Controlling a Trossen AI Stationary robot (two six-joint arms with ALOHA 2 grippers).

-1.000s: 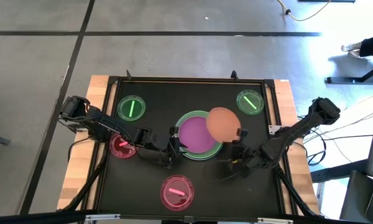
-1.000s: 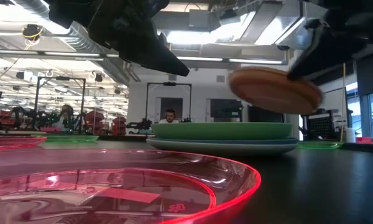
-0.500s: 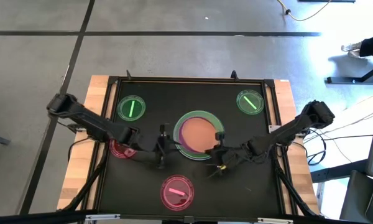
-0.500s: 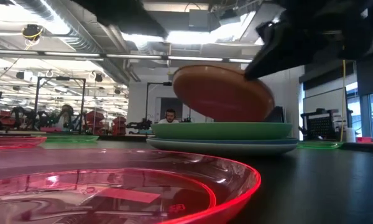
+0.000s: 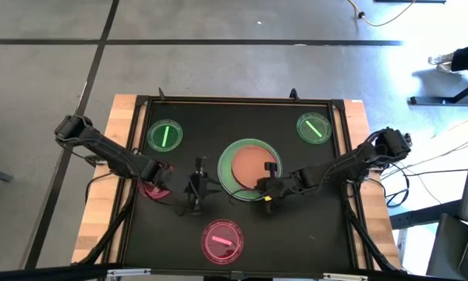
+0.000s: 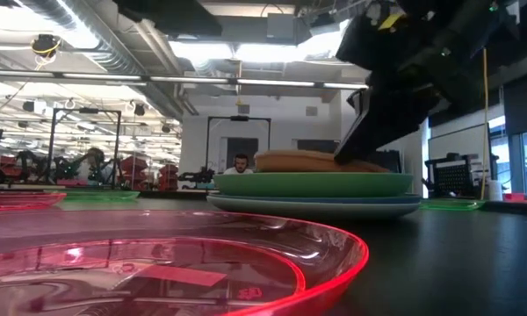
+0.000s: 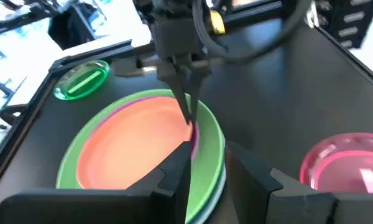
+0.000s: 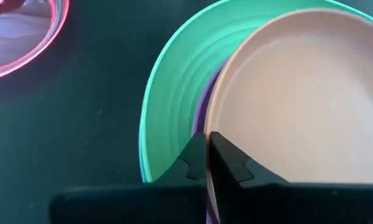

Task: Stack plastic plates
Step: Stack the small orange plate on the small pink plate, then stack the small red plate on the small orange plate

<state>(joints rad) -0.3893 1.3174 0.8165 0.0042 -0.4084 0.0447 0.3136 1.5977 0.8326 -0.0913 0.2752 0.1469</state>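
A stack of plates [image 5: 249, 168] sits mid-table: a large green plate [image 6: 316, 184] on a bluish one, a purple plate [image 8: 201, 118] inside it, and an orange plate [image 5: 249, 165] held tilted on top. My right gripper [image 5: 267, 187] is at the stack's near-right rim, shut on the orange plate. Just left of the stack my left gripper [image 7: 214, 177] is open and holds nothing. Small translucent plates lie flat around the stack: green ones [image 5: 165, 135] [image 5: 313, 127] and pink ones [image 5: 221, 240] [image 5: 152, 185]. My right gripper pinches the orange plate's rim [image 8: 215, 127] at its near-right side between its two fingers [image 8: 196, 158]. The fingers come slanting down from the table's right. The plate is still tilted over the purple plate in the stack.
A raised frame [image 5: 242, 100] borders the black mat. One pink plate lies partly under my left arm, and another is close to the near edge. Bare mat shows between the stack and the far corners.
My right gripper moved toward the table's left and down, carrying the orange plate from above the stack's right side. The plate was tilted half a second ago; now it is lower but still tilted over the purple plate. My left gripper drew back from the stack toward the left.
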